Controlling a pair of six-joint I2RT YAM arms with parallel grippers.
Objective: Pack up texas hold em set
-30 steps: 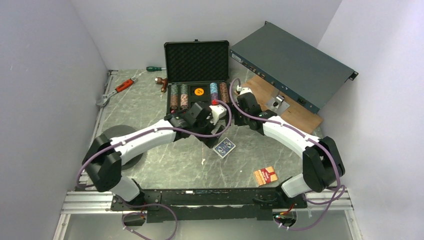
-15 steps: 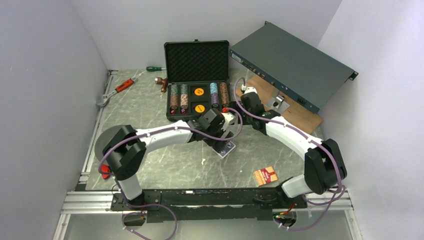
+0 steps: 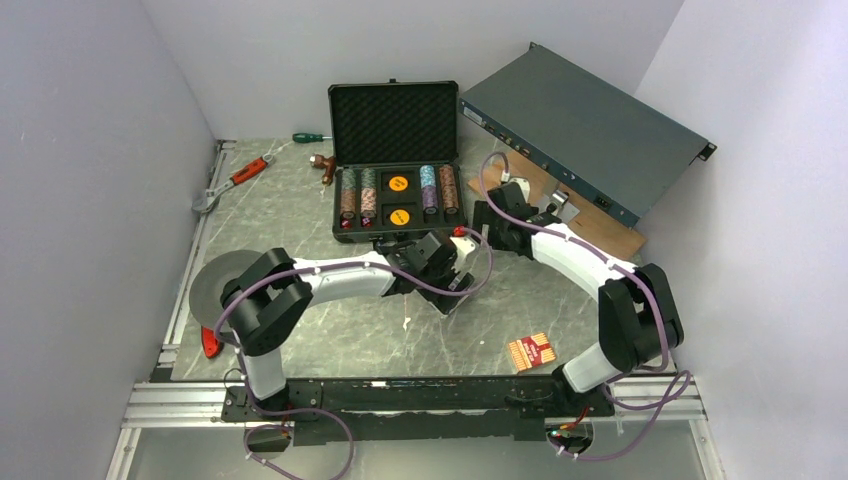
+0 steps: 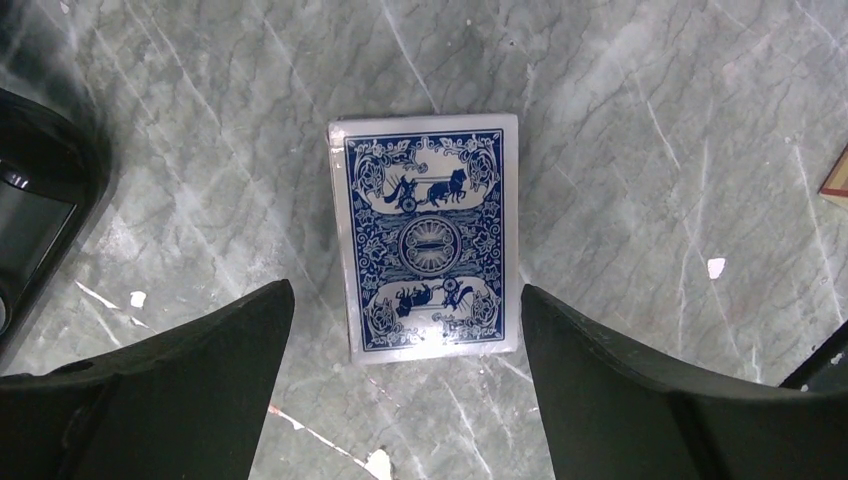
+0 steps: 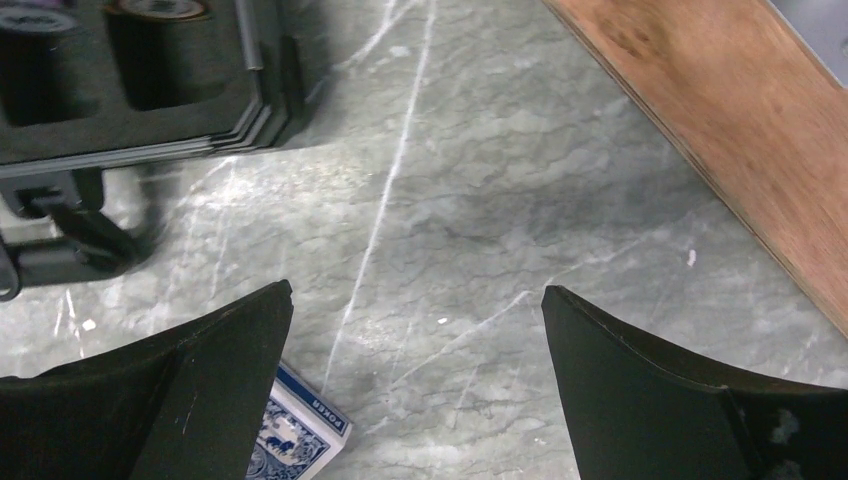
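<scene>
Two card decks lie loose on the worktop, outside the black case [image 3: 395, 190]. The blue deck [image 4: 425, 235] lies flat near the middle of the worktop, in front of the case's near right corner. The left gripper [image 4: 403, 290] hangs right over it with its jaws spread wide. One finger stands on each side of the deck's near end, marble shows in both gaps, and nothing is gripped. From above, the left gripper [image 3: 455, 275] hides most of that deck. The red deck [image 3: 531, 351] lies flat well apart from it, toward the near right corner.

The case stands open at the middle of the far edge, its foam-lined lid upright. Striped chip stacks [image 3: 357, 195] fill the slots on the left and others [image 3: 438, 188] those on the right. Two orange round pieces [image 3: 398, 183] sit between them.

The right gripper [image 5: 415, 290] hovers over bare marble just right of the case's near right corner, jaws fully apart and empty.

A wooden board [image 3: 590, 215] lies toward the far right corner, with a long grey-green rack box [image 3: 585, 130] behind it. A green-handled screwdriver [image 3: 310, 137] and a red-handled tool [image 3: 235, 175] lie near the far left corner. A grey disc [image 3: 215, 285] sits at the left edge.
</scene>
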